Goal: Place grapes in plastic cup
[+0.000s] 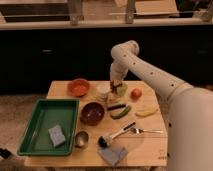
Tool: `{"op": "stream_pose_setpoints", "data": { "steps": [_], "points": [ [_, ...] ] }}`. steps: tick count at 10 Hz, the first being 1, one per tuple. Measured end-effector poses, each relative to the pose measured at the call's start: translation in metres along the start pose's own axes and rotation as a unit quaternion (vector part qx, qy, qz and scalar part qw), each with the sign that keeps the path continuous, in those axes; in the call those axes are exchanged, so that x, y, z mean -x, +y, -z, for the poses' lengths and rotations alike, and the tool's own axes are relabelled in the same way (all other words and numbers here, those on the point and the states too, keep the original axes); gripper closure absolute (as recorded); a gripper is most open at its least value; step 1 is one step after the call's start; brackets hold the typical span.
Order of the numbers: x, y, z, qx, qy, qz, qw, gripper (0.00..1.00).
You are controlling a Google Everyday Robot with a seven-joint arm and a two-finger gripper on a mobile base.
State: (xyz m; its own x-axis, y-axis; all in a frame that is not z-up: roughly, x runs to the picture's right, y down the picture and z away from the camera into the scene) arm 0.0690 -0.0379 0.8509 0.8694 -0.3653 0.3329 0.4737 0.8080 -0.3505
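Observation:
My gripper (116, 86) hangs at the back middle of the table, just above the left rim of the small pale yellow-green plastic cup (122, 90). It is shut on the grapes (116, 89), a small dark reddish bunch at its tip, right over the cup's edge. The arm comes in from the right and bends down over the cup.
A white cup (103, 93) stands just left of the gripper and a tomato (136, 93) to the right. Around them are an orange bowl (78, 87), a brown bowl (92, 112), a green tray (35, 131) with a sponge (57, 135), a metal cup (81, 138), a fork (147, 131) and a brush (112, 136).

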Motion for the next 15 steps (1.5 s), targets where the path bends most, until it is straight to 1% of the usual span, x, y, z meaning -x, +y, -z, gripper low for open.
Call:
{"op": "stream_pose_setpoints", "data": {
  "steps": [4,7,8,10,12,13,14,15],
  "points": [
    [-0.01,-0.006,0.004,-0.005,0.016,-0.002,0.9999,1.0],
    [-0.029,-0.014,0.009,-0.016,0.022,-0.015,0.9995,1.0],
    [-0.034,-0.016,0.009,-0.017,0.02,-0.019,0.9995,1.0],
    [-0.048,-0.025,0.006,-0.02,0.0,-0.035,0.9992,1.0],
    [-0.058,-0.021,0.003,-0.017,-0.034,-0.047,0.9982,1.0],
    [-0.059,-0.021,0.002,-0.016,-0.04,-0.049,0.9979,1.0],
    [-0.058,-0.021,-0.002,-0.013,-0.057,-0.05,0.997,1.0],
    [-0.058,-0.019,-0.002,-0.011,-0.066,-0.05,0.9965,1.0]
  ]
}}
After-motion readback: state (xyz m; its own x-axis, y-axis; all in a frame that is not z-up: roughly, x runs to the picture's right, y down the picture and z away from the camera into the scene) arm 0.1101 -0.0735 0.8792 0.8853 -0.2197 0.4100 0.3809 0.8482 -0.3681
